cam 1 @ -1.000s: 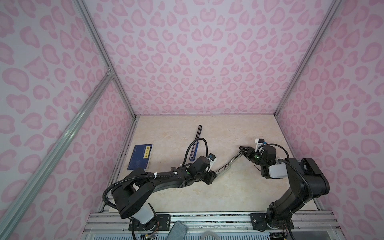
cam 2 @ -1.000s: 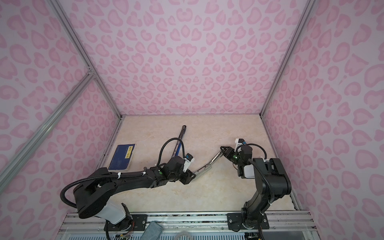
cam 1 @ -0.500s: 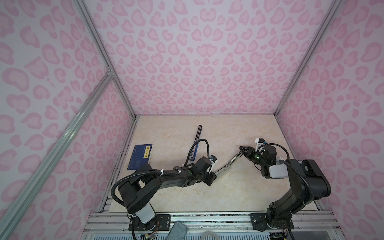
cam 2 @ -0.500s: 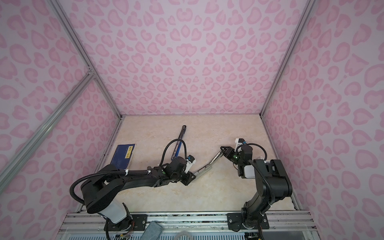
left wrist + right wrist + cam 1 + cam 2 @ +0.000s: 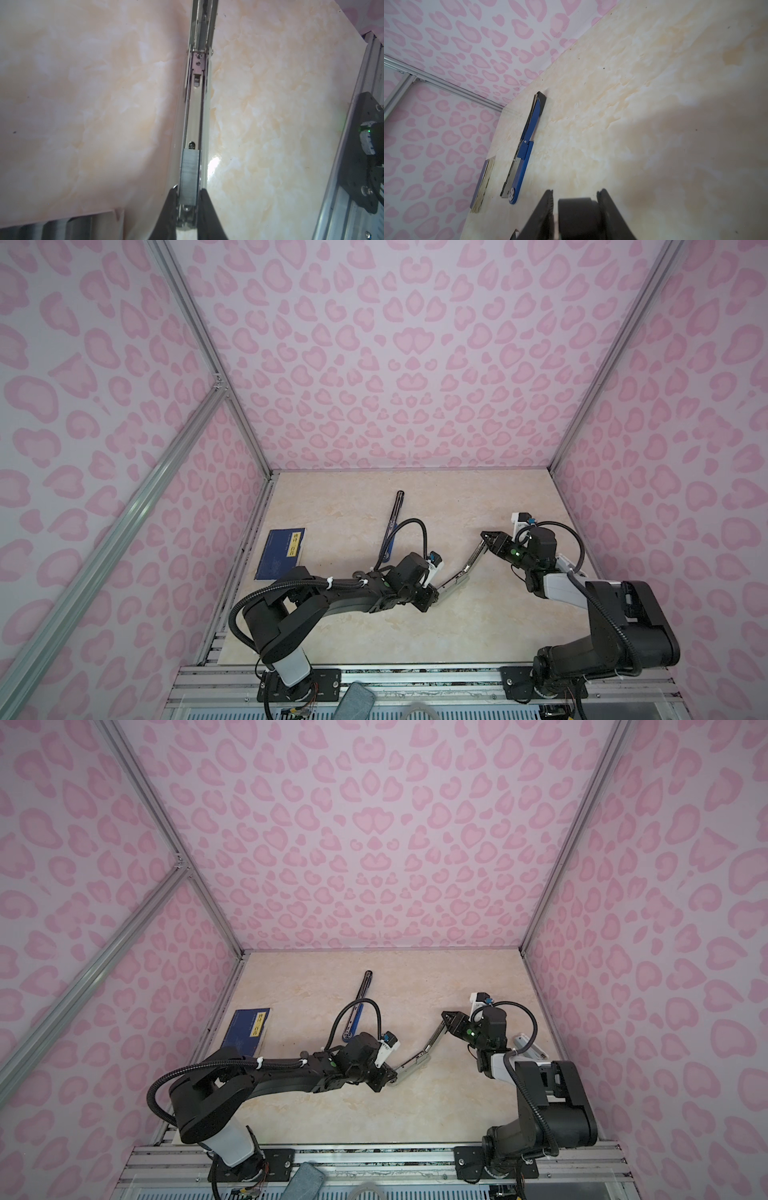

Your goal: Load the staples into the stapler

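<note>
Both top views: stapler (image 5: 460, 573) opened wide, left pincer (image 5: 432, 596) at one end, right pincer (image 5: 487, 537) at other.
Left wrist: staples (image 5: 189, 176) lying in magazine channel, pincer nipped narrow on channel walls.
Right wrist: pincer clamped on stapler's black end.
Loading looks done; closing remains.

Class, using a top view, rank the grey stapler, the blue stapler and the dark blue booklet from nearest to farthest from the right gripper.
1. grey stapler: its raised end is held in the right gripper.
2. blue stapler: lying mid-table, further left.
3. dark blue booklet: by the left wall.
</note>
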{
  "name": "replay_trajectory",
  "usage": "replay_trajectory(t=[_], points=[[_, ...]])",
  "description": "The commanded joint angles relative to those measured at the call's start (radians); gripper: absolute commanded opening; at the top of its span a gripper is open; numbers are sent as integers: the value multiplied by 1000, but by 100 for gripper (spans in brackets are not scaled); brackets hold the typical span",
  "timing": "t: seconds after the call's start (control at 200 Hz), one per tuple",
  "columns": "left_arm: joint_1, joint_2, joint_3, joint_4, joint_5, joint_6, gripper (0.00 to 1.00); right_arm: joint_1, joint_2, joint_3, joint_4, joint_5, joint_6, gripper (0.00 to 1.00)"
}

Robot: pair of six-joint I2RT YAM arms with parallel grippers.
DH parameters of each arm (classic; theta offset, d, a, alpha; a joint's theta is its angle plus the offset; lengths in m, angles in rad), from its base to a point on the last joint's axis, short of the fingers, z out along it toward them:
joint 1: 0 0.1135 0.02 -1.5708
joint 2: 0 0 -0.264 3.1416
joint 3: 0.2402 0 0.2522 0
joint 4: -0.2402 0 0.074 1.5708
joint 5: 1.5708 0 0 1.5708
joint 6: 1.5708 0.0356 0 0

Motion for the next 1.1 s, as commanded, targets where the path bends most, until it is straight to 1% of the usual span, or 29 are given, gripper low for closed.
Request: replay_trajectory(t=[0.0, 0.21, 0.335, 0.505, 0.815, 1.095], points=[[1, 7, 23, 3, -59, -16, 7, 52, -57, 29, -179, 93, -129, 36], [0, 12, 45, 11, -73, -10, 5, 197, -158, 76, -356, 250, -250, 39], [1, 16, 61, 14, -71, -7, 4, 278, -193, 83, -396, 329, -286, 41], [0, -1, 79, 10, -66, -4, 4, 356, -213, 95, -429, 389, -312, 42], [1, -34, 99, 0, -64, -4, 4, 447, -227, 109, -445, 421, -346, 42], [0, -40, 103, -7, -76, -4, 4, 484, -248, 99, -424, 411, -340, 46]])
